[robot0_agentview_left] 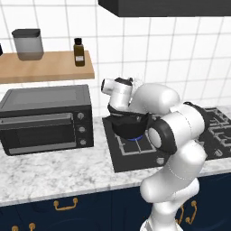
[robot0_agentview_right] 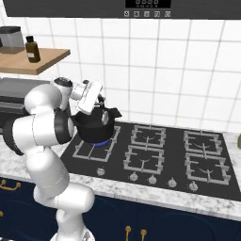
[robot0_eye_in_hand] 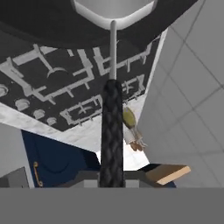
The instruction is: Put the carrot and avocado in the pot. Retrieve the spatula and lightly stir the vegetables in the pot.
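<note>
You are holding the spatula (robot0_eye_in_hand: 112,131) by its dark handle, fingers closed tight on it, blade dipping into the pot (robot0_agentview_right: 95,127) on the stove's (robot0_agentview_right: 155,150) near-left burner; keep strokes small, off the wall

Black toaster oven (robot0_agentview_left: 46,118) on the marble tabletop (robot0_agentview_left: 54,173), left of the cooktop (robot0_agentview_right: 160,155); above it, a wooden shelf (robot0_agentview_left: 45,66) bearing a grey canister (robot0_agentview_left: 28,44) and brown bottle (robot0_agentview_left: 79,52).

No words or numbers can be read here. The range hood (robot0_agentview_right: 141,7) has a small dark screen with tiny marks, too small to read. The brown bottle (robot0_agentview_left: 79,52) has a blank label.
</note>
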You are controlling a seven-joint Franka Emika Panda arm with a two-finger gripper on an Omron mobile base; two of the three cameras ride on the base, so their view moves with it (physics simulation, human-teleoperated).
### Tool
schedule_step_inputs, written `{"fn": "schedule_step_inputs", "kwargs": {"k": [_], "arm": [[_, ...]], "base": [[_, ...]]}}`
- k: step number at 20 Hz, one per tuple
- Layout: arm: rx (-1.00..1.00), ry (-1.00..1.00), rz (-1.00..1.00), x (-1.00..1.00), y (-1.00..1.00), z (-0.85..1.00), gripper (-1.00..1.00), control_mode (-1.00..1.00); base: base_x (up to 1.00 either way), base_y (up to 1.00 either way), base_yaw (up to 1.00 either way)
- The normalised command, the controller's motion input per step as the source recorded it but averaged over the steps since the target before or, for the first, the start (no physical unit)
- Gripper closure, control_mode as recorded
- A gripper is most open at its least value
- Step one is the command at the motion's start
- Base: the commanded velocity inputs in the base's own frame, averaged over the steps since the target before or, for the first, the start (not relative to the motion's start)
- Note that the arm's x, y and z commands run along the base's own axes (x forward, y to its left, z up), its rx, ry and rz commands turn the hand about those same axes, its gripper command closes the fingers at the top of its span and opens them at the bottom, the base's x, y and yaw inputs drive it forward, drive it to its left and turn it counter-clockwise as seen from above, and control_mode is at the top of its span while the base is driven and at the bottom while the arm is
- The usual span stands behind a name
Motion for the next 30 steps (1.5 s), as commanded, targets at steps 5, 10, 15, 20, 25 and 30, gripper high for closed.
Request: {"fn": "schedule_step_inputs", "kwargs": {"k": [5,10,15,20,25,30], "arm": [[-0.16,0.1,0.14,0.34,0.06,-0.11,1.0,-1.0],[-0.12,0.03,0.17,-0.03,0.0,0.0,1.0,-1.0],[-0.05,0.12,0.16,-0.13,0.06,0.0,1.0,-1.0],[0.0,0.26,0.12,0.01,0.24,-0.05,1.0,-1.0],[0.01,0.32,0.06,0.1,0.36,-0.13,1.0,-1.0],[0.03,0.12,-0.04,0.16,0.23,0.12,1.0,-1.0]], "base": [[0.0,0.0,0.0],[0.0,0.0,0.0],[0.0,0.0,0.0],[0.0,0.0,0.0],[0.0,0.0,0.0],[0.0,0.0,0.0]]}}
